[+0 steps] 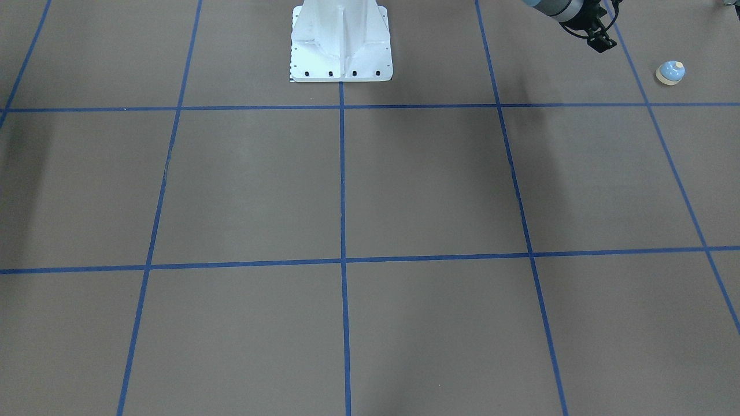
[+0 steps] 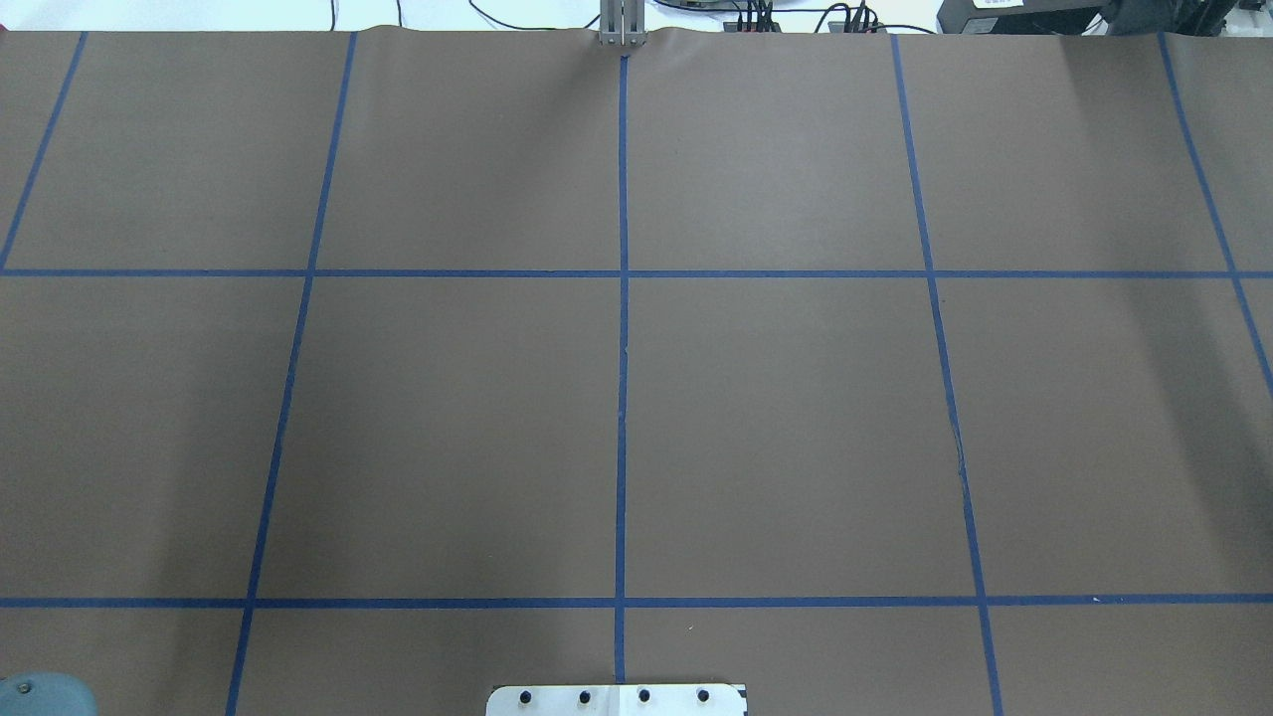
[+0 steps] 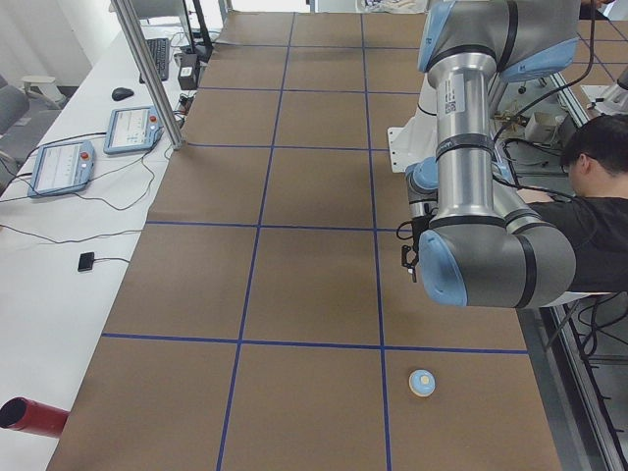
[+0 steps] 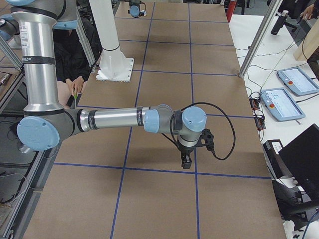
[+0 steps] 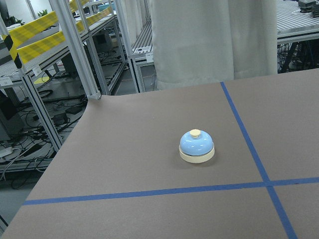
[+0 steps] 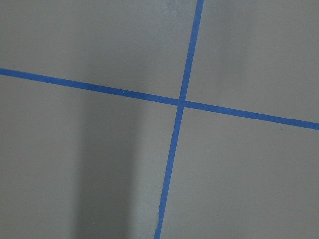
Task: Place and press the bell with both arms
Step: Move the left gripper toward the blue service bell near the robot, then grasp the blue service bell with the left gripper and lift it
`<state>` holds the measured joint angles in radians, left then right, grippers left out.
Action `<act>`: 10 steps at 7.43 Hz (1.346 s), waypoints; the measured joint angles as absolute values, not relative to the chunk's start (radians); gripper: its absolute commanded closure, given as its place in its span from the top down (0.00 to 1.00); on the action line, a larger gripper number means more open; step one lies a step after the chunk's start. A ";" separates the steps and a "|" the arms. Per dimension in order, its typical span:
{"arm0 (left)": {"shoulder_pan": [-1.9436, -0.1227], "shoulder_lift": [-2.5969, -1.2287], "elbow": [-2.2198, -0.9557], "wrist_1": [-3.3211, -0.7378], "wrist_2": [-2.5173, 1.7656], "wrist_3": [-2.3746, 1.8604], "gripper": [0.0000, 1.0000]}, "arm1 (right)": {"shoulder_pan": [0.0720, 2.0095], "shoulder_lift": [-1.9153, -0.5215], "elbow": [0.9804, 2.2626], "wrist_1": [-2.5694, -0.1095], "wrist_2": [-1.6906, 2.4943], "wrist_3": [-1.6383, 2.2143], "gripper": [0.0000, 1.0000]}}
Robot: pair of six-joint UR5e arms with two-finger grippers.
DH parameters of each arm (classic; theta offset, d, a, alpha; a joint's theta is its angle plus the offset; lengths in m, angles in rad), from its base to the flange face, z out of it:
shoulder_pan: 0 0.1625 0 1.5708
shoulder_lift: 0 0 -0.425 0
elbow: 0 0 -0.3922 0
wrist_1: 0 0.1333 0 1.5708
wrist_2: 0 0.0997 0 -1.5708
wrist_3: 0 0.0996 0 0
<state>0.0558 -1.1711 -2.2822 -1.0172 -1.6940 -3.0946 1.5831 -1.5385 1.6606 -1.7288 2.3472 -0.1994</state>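
Observation:
The bell (image 1: 670,72) is a small light-blue dome with a cream button and a cream base ring. It stands upright on the brown table near the end on the robot's left. It also shows in the exterior left view (image 3: 422,383) and in the left wrist view (image 5: 197,146). My left gripper (image 1: 600,41) hangs above the table, apart from the bell, on its robot side. I cannot tell whether it is open or shut. My right gripper (image 4: 186,162) points down above a blue tape crossing. It shows only in the exterior right view, so I cannot tell its state.
The white pedestal (image 1: 341,46) stands at the robot's edge of the table. Blue tape lines divide the brown surface into squares. A seated person (image 3: 589,206) is behind the left arm. A red cylinder (image 3: 29,417) and teach pendants (image 3: 132,128) lie on the side bench.

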 measured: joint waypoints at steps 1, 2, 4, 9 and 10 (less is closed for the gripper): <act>0.068 -1.122 -2.236 -1.118 -1.685 -3.110 1.00 | 1.583 -1.538 1.662 -1.729 2.347 -0.199 1.00; 0.078 -1.092 -2.183 -1.195 -1.679 -3.127 1.00 | 1.583 -1.538 1.663 -1.729 2.347 -0.199 1.00; 0.089 -1.054 -2.112 -1.270 -1.676 -3.156 1.00 | 1.583 -1.538 1.667 -1.729 2.348 -0.199 1.00; 0.090 -0.979 -1.945 -1.460 -1.656 -3.151 1.00 | 1.583 -1.536 1.674 -1.729 2.349 -0.198 1.00; 0.089 -0.978 -1.914 -1.491 -1.654 -3.139 1.00 | 1.584 -1.531 1.674 -1.729 2.349 -0.199 1.00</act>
